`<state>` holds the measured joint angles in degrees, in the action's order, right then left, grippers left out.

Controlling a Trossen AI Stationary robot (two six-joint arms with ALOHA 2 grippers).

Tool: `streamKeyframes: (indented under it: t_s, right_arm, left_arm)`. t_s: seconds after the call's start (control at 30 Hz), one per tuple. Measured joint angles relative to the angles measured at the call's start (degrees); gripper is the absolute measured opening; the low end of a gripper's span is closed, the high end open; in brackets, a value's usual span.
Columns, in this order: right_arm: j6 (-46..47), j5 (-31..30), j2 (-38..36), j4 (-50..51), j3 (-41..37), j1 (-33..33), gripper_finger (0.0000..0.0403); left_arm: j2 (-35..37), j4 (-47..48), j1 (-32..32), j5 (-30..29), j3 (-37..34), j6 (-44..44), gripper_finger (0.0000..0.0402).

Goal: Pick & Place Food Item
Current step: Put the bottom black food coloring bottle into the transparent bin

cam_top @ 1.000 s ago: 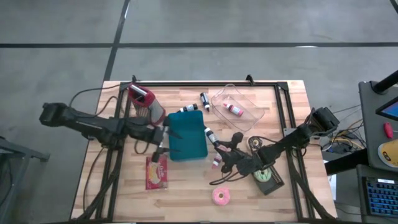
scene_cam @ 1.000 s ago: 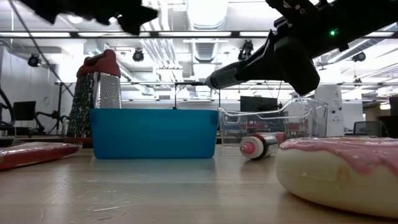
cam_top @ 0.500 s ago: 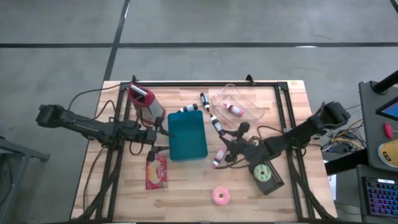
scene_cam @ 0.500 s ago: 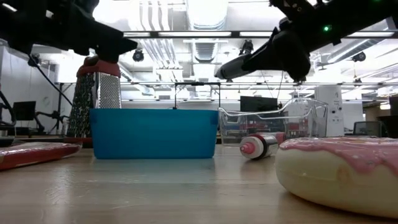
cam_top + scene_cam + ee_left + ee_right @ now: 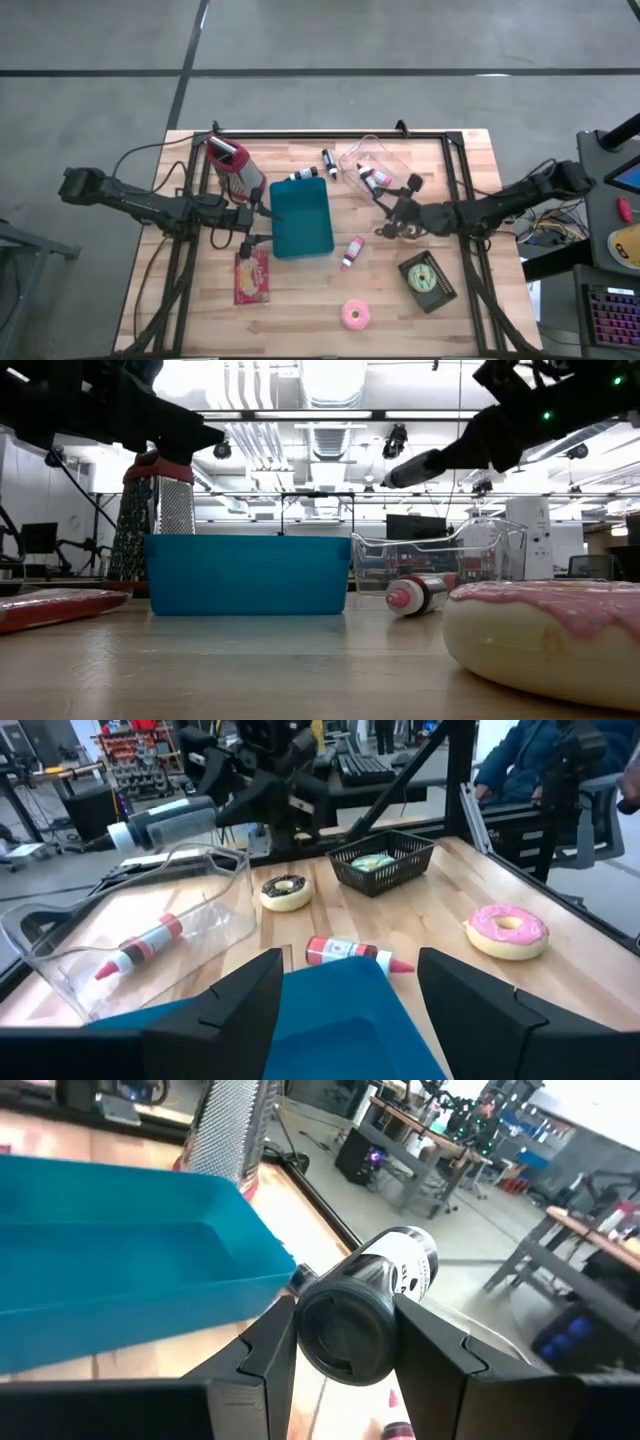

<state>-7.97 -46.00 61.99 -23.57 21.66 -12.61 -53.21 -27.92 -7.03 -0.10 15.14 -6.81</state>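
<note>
Gripping icing tube (image 5: 365,1305): right hand (image 5: 340,1342)

Background: open lab hall, grey concrete floor (image 5: 330,40).
Ceiling strip lights (image 5: 330,415) were lit; workbenches (image 5: 450,1140), a shelf rack (image 5: 135,760) and monitors (image 5: 415,525) stood beyond the wooden table (image 5: 300,300).

Upright grater (image 5: 230,164), teal bin (image 5: 301,218)
</note>
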Motion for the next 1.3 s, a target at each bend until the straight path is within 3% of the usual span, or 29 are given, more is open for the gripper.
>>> streamKeyframes:
  t_s: [0.33, 0.73, 1.3]
  right_arm:
    - [4.17, 9.87, -5.10, 1.41, -3.01, 9.19, 0.0130]
    - [8.58, 15.33, -2.60, 14.15, 3.19, 16.61, 0.0130]
    - [13.49, 29.08, -2.26, 36.16, 12.22, 26.08, 0.0130]
  left_arm:
    - [-1.01, -0.80, 0.17, -0.41, 0.04, 0.24, 0.0239]
    - [-0.97, -0.81, 0.22, -1.29, 0.04, 0.68, 0.0239]
    - [-0.97, -0.79, 0.22, -2.15, -0.07, 0.72, 0.0239]
